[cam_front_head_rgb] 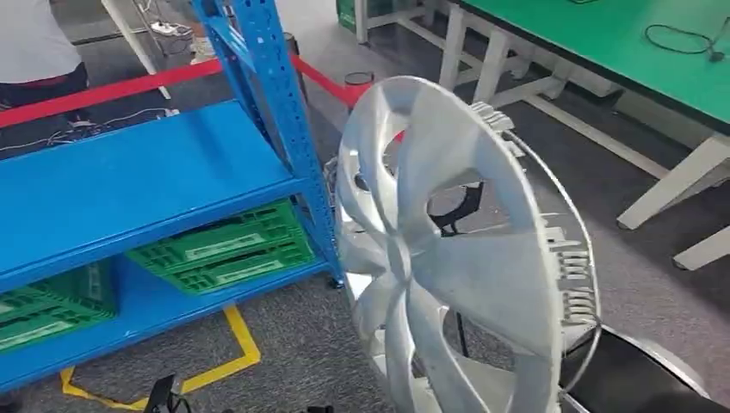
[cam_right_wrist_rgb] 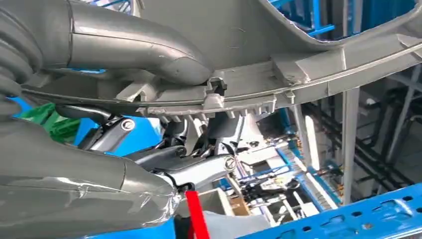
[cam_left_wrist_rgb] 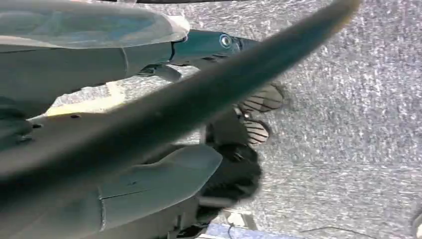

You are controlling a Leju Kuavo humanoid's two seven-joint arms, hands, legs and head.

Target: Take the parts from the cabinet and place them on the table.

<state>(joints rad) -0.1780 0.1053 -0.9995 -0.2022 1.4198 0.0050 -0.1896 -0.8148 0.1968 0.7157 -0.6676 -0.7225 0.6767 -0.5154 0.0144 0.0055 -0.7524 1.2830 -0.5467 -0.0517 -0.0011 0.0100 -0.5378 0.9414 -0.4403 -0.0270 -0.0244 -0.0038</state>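
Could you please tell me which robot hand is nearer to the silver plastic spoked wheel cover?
Right. The right robot hand grips the silver plastic spoked wheel cover by its rim; a blurred dark edge crosses the left robot hand, contact unclear.

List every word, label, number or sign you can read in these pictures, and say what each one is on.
No text is readable.
Pale label strips on the green crates under the blue shelf: too small and blurred to read.
Silver wheel cover: no lettering visible on it in the head view.
Its rim, in the right wrist view: no markings.
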